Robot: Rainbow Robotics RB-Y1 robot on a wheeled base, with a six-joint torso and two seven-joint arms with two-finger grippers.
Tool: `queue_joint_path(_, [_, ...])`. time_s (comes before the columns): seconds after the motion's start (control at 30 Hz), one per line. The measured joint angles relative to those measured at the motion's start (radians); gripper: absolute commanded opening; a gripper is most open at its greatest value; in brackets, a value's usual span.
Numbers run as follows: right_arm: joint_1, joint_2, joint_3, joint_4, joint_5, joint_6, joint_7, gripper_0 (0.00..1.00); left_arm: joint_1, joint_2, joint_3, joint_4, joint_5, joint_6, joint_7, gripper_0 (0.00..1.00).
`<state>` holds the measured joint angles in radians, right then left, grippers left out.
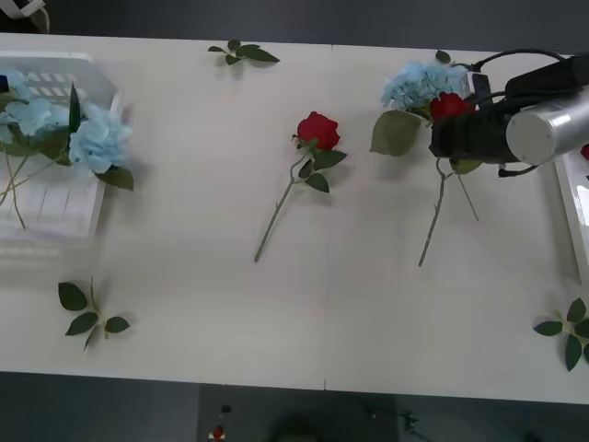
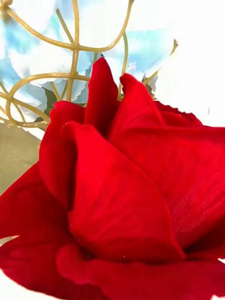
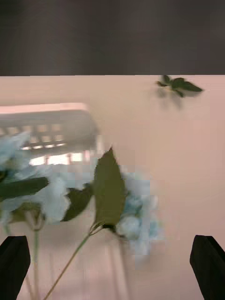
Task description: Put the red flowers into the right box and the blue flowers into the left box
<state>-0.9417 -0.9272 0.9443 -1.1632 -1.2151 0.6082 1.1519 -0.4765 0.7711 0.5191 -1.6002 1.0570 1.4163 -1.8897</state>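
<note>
Right gripper [image 1: 440,136]: over a red rose [image 1: 448,106] beside a blue cluster [image 1: 419,83], near the right box [image 1: 569,198]; finger state cannot be told
Left gripper [image 3: 112,262]: black fingers [image 3: 14,262] spread apart, holding nothing, above blue flowers [image 1: 92,138] in the left box [image 1: 64,74]
Second red rose [image 1: 318,130]: lies mid-table

Legible text, labels, brands, numbers, signs: none. No surface in the front view or either wrist view carries readable writing.
</note>
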Motion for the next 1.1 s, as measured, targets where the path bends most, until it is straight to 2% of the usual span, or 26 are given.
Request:
queue_joint_path(0.17, [0.0,-0.027,0.0,-0.021,-0.004,0.02,0.0,0.0,-0.12,-0.001,-0.025,-0.008,0.114,0.07,0.0,1.0])
queue_joint_path(0.2, [0.0,-0.027,0.0,-0.021,-0.004,0.02,0.0,0.2,-0.142,-0.002,-0.043,-0.008,0.121,0.071,0.0,1.0])
queue_joint_path(0.23, [0.0,-0.027,0.0,-0.021,-0.004,0.02,0.0,0.68,-0.162,-0.006,-0.065,-0.008,0.125,0.071,0.0,1.0])
queue_joint_path(0.27, [0.0,-0.027,0.0,-0.021,-0.004,0.02,0.0,0.89,-0.177,-0.014,-0.088,-0.008,0.125,0.071,0.0,1.0])
queue_joint_path(0.3, [0.0,-0.027,0.0,-0.02,-0.004,0.02,0.0,1.0,-0.188,-0.025,-0.109,-0.009,0.125,0.071,0.0,1.0])
queue_joint_path(0.77, [0.0,-0.027,0.0,-0.016,-0.006,0.02,0.0,1.0,-0.178,-0.271,-0.369,-0.009,-0.016,0.038,0.0,1.0])
queue_joint_path(0.97, [0.0,-0.027,0.0,0.025,-0.005,0.025,0.0,1.0,-0.177,-0.335,-0.529,-0.009,-0.211,-0.033,0.0,1.0])
queue_joint_path(1.1, [0.002,-0.027,0.0,0.057,-0.004,0.079,-0.001,1.0,-0.177,-0.34,-0.659,-0.009,-0.354,-0.082,0.0,1.0])
